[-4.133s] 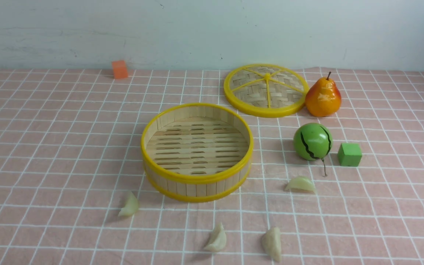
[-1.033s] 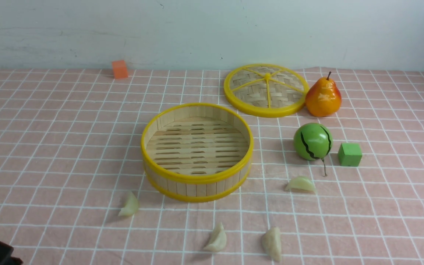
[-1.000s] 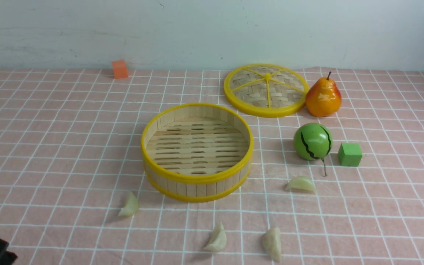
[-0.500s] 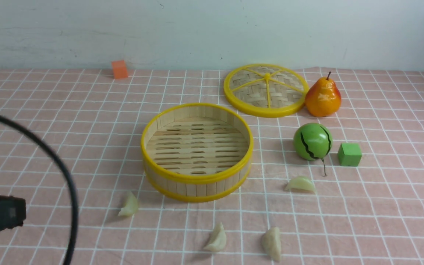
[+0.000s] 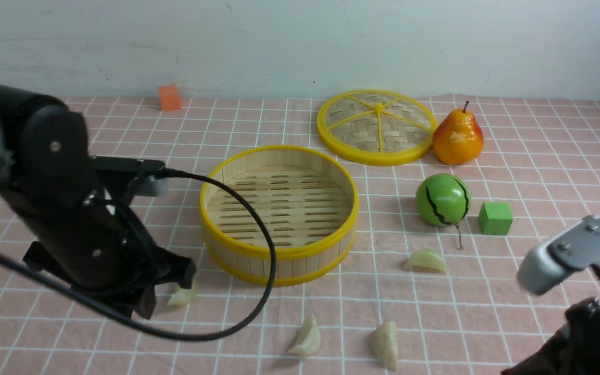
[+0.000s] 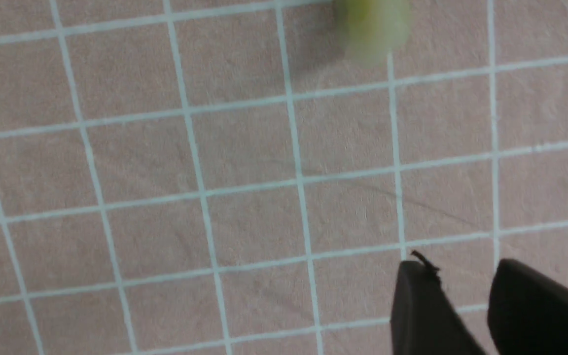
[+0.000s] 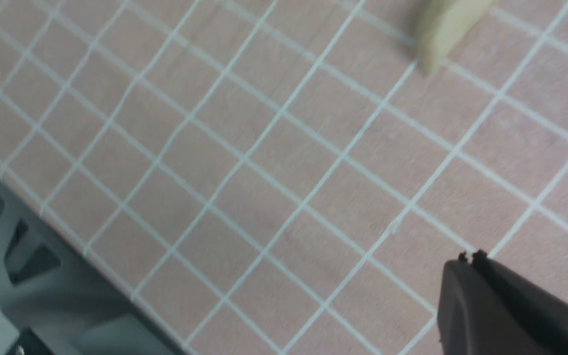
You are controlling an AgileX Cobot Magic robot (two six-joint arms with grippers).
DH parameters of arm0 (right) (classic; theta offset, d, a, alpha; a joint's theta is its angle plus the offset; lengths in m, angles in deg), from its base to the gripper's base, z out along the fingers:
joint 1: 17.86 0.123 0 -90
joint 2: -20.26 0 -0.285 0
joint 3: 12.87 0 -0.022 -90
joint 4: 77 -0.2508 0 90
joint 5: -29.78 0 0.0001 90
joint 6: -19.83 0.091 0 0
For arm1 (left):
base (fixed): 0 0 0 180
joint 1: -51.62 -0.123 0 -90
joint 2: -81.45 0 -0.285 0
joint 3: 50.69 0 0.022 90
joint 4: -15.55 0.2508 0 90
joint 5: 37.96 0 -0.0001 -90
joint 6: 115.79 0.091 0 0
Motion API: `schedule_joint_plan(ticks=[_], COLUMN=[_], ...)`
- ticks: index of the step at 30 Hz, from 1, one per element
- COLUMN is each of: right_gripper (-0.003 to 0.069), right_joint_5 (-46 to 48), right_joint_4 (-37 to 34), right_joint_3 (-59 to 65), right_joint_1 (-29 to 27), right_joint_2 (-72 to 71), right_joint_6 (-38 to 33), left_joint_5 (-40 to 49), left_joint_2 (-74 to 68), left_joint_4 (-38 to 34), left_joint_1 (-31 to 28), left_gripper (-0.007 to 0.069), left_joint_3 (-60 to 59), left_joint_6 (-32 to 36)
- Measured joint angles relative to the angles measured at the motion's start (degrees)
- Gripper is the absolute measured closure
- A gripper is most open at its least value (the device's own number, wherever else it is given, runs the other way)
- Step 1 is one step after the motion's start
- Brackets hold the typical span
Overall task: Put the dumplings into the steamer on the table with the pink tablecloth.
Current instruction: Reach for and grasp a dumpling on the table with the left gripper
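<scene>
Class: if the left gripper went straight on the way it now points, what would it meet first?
Most likely the bare pink tablecloth just ahead of the left gripper; the blurred dumpling lies farther on, off its line. Depth is hard to judge.

The pink tablecloth (image 5: 487, 302) is matt cloth, faintly wrinkled. The steamer (image 5: 279, 253) has a wall and slatted floor of pale, dull wood strips, bound by smooth, shiny yellow plastic rims. The dumplings (image 5: 426, 260) in front of the steamer look waxy and glossy. Behind the steamer, the lid (image 5: 376, 126) is woven bamboo and the pear (image 5: 457, 137) is glossy.
</scene>
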Motion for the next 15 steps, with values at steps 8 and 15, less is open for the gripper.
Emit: schedule_joint_plan(ticks=[8,15], right_gripper=[0.0659,0.0655], right_joint_5=[1.7,1.0], right_joint_4=[3.3,3.7], right_joint_3=[-0.1,-0.3], right_joint_1=[5.5,5.5], right_joint_2=[1.0,1.0], right_joint_6=[2.3,2.6], left_joint_5=[-5.2,-8.8], left_joint_2=[-9.4,-15.9], left_joint_4=[5.0,6.8], left_joint_1=[0.0,-0.1], left_gripper=[0.0088,0.0049], left_joint_3=[6.1,7.2], left_joint_6=[-5.0,-6.9])
